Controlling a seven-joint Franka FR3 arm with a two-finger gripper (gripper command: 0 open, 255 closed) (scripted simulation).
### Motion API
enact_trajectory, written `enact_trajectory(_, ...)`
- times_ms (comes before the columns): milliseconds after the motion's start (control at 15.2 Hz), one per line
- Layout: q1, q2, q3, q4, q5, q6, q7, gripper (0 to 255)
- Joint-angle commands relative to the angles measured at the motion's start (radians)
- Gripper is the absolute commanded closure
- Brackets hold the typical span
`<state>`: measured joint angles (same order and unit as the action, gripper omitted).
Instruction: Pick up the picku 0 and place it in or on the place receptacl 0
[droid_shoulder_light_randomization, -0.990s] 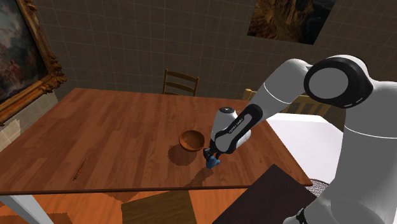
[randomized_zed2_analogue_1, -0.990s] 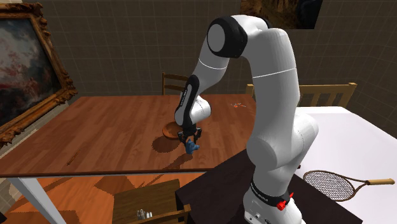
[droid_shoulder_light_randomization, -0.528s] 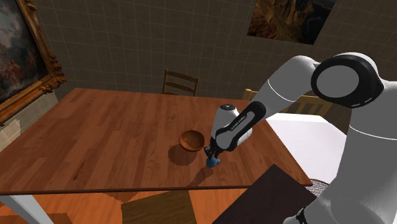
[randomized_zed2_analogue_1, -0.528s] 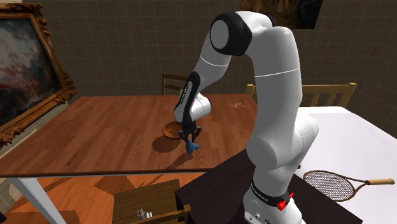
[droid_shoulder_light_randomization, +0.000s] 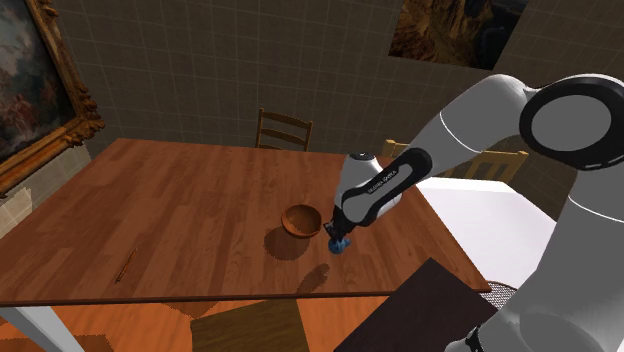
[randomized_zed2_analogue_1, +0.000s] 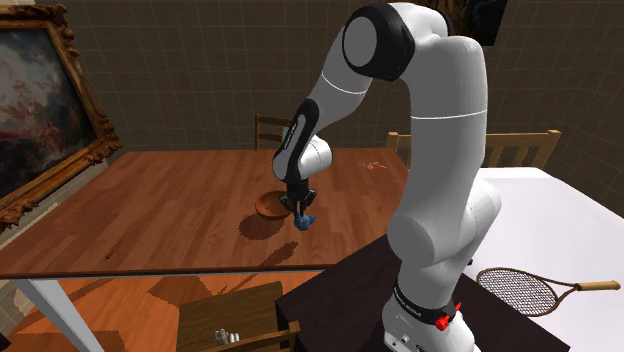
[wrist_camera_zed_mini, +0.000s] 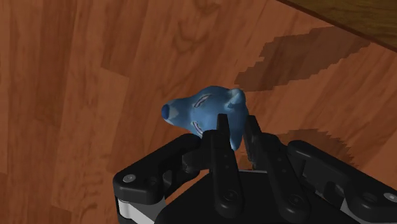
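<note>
Shoulder view: the white arm bends down from its upper right, forearm sloping toward the wooden bench (droid_shoulder_light_randomization: 170, 215). The pincer (droid_shoulder_light_randomization: 339, 240) points downward, closed on a small blue animal figurine (droid_shoulder_light_randomization: 340, 246) held clear of the wood, with a brown bowl (droid_shoulder_light_randomization: 301, 219) just beside it on that view's left.

Second exterior view: the arm arches high from the stand and folds down. The pincer (randomized_zed2_analogue_1: 303, 214) hangs near vertical over the bench (randomized_zed2_analogue_1: 150, 205), with the figurine (randomized_zed2_analogue_1: 306, 221) at its tip and the bowl (randomized_zed2_analogue_1: 268, 206) close on that view's left.

Wrist view: both black fingers (wrist_camera_zed_mini: 221, 149) clasp the figurine (wrist_camera_zed_mini: 200, 109) at its rear end. It is matte blue, rounded, with a blunt snout and a small ear. Its long axis runs sideways across the pincer (wrist_camera_zed_mini: 236, 124), snout jutting past one finger, roughly level above the bench (wrist_camera_zed_mini: 76, 76).
</note>
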<state>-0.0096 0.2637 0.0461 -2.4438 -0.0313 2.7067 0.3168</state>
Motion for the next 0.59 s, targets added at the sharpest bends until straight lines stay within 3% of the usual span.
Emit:
enact_trajectory(0,0.000,-0.029,0.002,-0.002,0.003,-0.027,-0.001,255)
enact_trajectory(528,-0.003,-0.134,0.008,-0.001,0.016,-0.133,-0.010,255)
